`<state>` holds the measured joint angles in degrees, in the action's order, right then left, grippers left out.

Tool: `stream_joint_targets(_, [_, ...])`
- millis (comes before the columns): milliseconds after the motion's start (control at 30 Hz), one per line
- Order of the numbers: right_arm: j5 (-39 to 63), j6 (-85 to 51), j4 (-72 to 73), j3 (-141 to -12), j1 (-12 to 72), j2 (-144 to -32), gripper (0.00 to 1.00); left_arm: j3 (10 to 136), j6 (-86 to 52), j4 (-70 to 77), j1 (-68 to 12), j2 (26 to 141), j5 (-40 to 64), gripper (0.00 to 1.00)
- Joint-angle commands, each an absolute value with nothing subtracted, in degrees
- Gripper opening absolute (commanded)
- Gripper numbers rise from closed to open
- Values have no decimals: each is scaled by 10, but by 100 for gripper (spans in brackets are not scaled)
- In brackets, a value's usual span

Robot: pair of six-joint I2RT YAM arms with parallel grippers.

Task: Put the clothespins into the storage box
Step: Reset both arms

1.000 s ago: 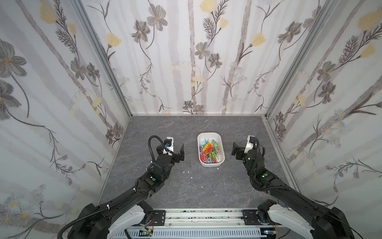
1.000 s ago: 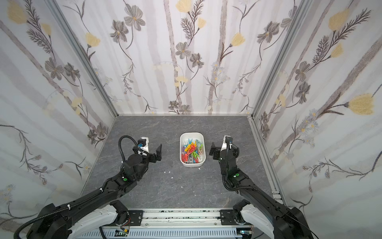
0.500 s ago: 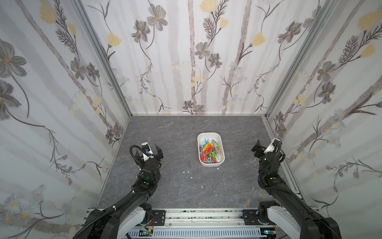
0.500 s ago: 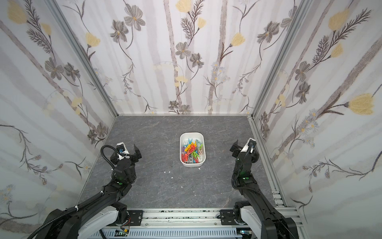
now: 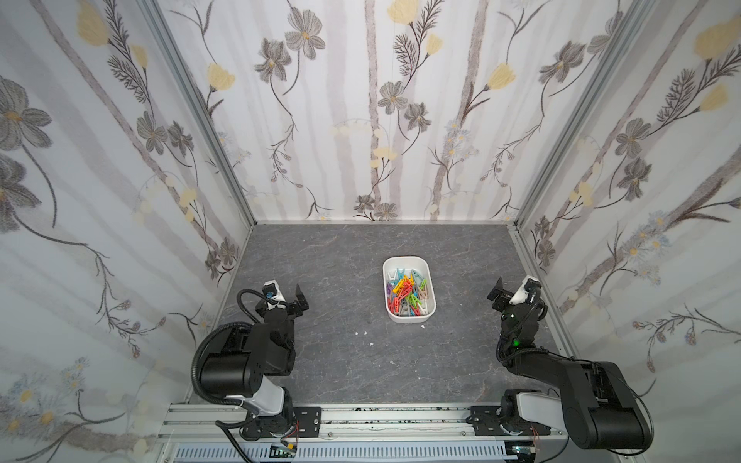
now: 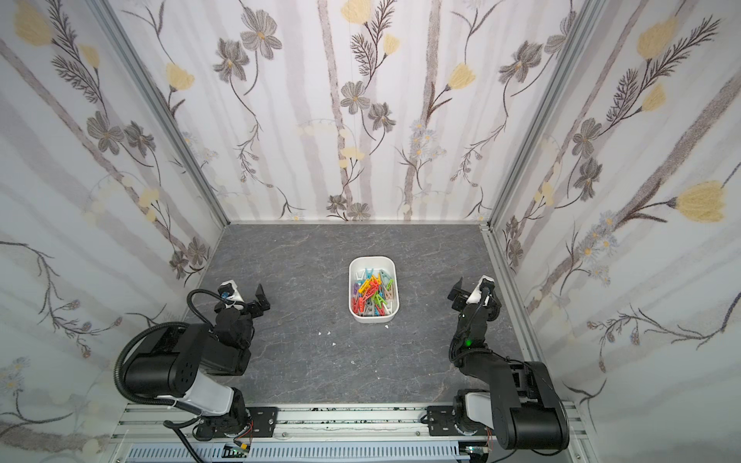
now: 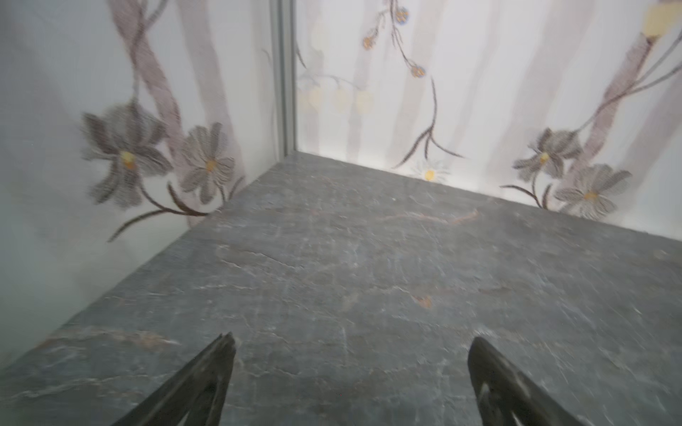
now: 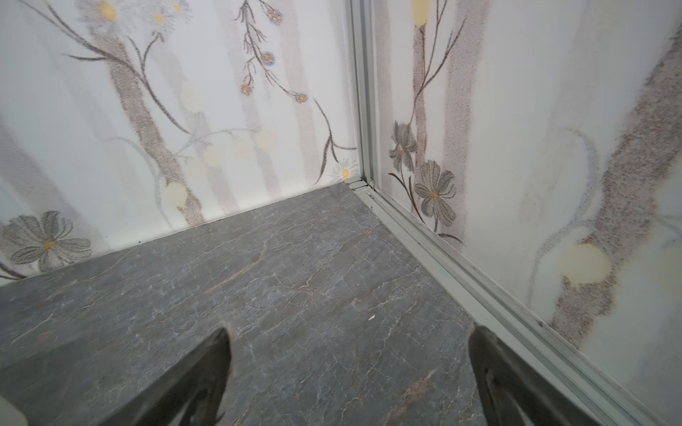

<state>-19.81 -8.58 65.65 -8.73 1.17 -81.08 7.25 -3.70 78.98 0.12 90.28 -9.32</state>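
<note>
The white storage box (image 5: 405,259) (image 6: 371,259) stands on the dark grey floor right of the middle. Inside it lie several coloured clothespins (image 5: 409,297) (image 6: 374,297) in a heap. I see no clothespins on the floor in either top view. My left gripper (image 5: 282,294) (image 6: 242,296) hangs near the left wall, well left of the box, open and empty. My right gripper (image 5: 516,286) (image 6: 473,288) hangs near the right wall, right of the box, also open and empty. The wrist views show only bare floor between the spread fingers of the left gripper (image 7: 352,339) and the right gripper (image 8: 350,331).
Tiny white specks (image 5: 365,332) (image 6: 335,344) dot the floor in front of the box. Flowered walls close the cell on three sides. An aluminium rail (image 8: 461,280) runs along the right wall close to my right gripper. The arms' mounting rail (image 5: 401,417) crosses the front.
Both arms have pulled back from beside the box, outward toward the side walls and the front. Both grippers stayed open and empty.
</note>
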Motion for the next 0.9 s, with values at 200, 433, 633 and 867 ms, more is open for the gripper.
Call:
stream_joint_targets(200, [-157, -52, 804, -83, 16, -858, 100, 122, -56, 800, -5, 910, -92, 100])
stream_joint_targets(433, [-158, -53, 809, -81, 17, -860, 100, 123, -54, 794, -9, 907, -95, 100])
stream_joint_targets(633, [-158, -53, 810, -81, 17, -860, 100, 126, -49, 789, -12, 909, -96, 100])
stream_joint_targets(867, [-157, -52, 810, -80, 17, -860, 100, 129, -27, 788, -40, 910, -139, 100])
